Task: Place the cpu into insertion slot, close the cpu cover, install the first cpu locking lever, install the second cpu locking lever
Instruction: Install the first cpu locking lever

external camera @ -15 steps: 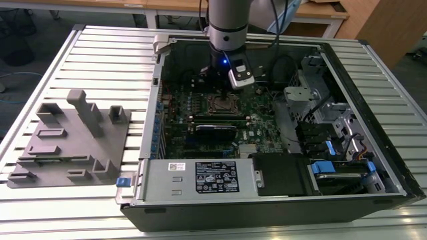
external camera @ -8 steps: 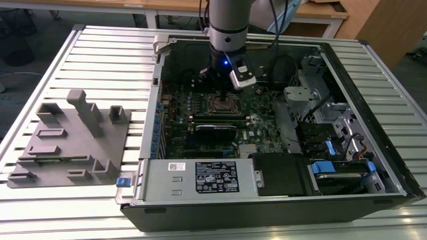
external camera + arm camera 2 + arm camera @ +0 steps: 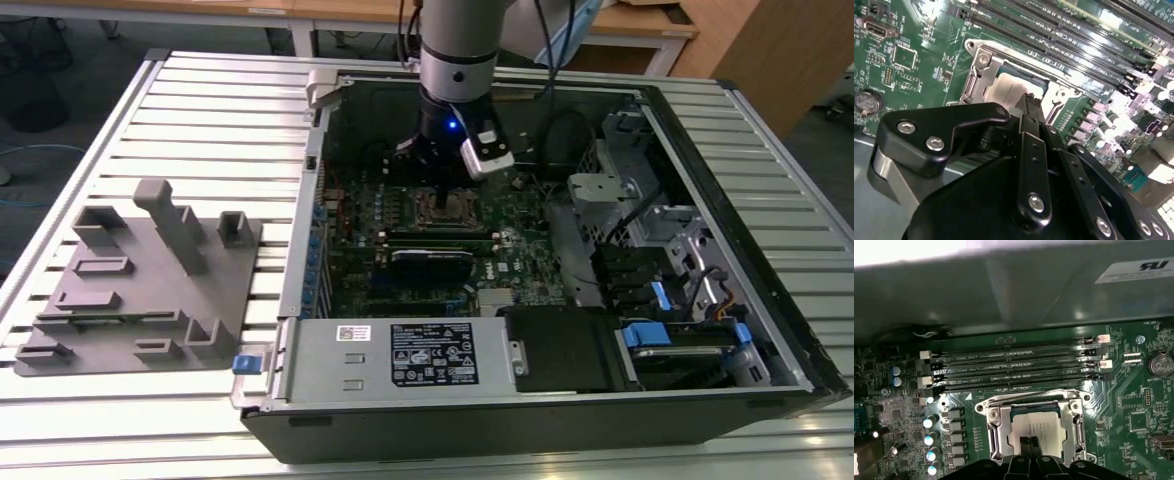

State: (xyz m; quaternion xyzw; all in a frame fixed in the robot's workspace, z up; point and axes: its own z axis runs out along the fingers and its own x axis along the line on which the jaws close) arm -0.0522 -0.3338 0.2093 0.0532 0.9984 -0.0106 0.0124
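My gripper [image 3: 442,188] hangs inside the open computer case, right over the insertion slot [image 3: 439,210] on the green board. In both wrist views the cpu [image 3: 1038,426] [image 3: 1008,86] lies flat in the slot with its dull silver top showing. The cpu cover [image 3: 1077,421] [image 3: 1056,101], a silvery frame, lies down around the chip. The dark fingertips [image 3: 1024,443] are pressed together, shut, just above or on the near part of the chip; the gripper [image 3: 1029,444] [image 3: 1029,102] holds nothing that I can see. I cannot tell how the locking levers stand.
Long black memory slots [image 3: 1019,367] run beside the socket, with a row of capacitors [image 3: 930,440] on one side. In the exterior view a grey fixture block [image 3: 134,290] lies on the slatted table left of the case. A power supply [image 3: 387,355] and drive bays [image 3: 667,340] fill the case's near end.
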